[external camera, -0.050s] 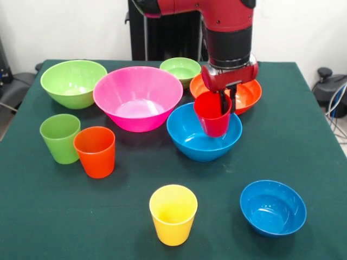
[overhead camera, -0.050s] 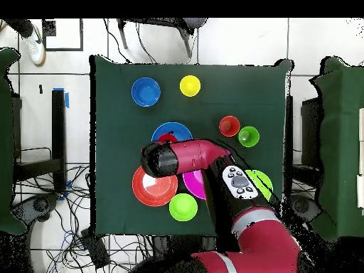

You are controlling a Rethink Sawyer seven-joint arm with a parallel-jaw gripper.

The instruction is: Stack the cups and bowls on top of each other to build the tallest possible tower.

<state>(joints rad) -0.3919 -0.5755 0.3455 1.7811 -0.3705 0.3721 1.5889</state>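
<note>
At frame centre, the tool (external camera, -0.050s: 228, 103) grips the red cup (external camera, -0.050s: 212, 115) by its rim, inside the big blue bowl (external camera, -0.050s: 203, 133) on the bench (external camera, -0.050s: 303, 141).

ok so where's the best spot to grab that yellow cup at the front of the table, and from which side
Probably by the rim, from straight above. The yellow cup stands upright, mouth open, with nothing touching it, so one pincer finger could go inside and one outside the wall. Its sides taper downward, so a side grip lower down may slip.

Arm reaching down, gripper (external camera, -0.050s: 227, 103) clamped on cup rim
</note>
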